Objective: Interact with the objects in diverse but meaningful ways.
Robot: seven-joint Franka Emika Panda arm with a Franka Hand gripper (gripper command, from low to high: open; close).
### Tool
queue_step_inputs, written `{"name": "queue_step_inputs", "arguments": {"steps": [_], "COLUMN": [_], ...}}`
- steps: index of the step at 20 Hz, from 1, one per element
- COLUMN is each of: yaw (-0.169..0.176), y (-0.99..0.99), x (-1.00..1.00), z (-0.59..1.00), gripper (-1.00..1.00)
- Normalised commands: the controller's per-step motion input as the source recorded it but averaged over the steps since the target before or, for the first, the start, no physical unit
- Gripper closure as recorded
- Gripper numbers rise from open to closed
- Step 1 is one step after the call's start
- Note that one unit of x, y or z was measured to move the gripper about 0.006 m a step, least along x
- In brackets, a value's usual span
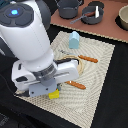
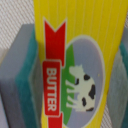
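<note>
Wrist view is filling up with the butter packet (image 2: 75, 70): it is sitting squarely between my hand's (image 1: 53, 93) two fingers (image 2: 20, 80), its long axis running along the gap, so I am reading the hand as clenched on the packet, both pads looking pressed to its sides. In the exterior view I am seeing only a yellow corner poking out below the hand, low over the mat (image 1: 95, 75) on the table, carton (image 1: 74, 40) well beyond.

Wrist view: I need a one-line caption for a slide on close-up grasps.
Yellow butter packet with a red banner and cow picture, filling the frame between the hand's teal-padded grey fingers.
</note>
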Motion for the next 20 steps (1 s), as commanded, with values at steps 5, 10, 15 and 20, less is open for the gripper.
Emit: {"name": "queue_step_inputs", "arguments": {"steps": [5, 10, 15, 20], "yaw": [-0.059, -0.073, -0.076, -0.031], "y": [-0.25, -0.2, -0.07, 0.07], "x": [0.6, 0.56, 0.51, 0.35], "z": [0.52, 0.81, 0.99, 1.0], "gripper": [-1.0, -1.0, -1.0, -1.0]}}
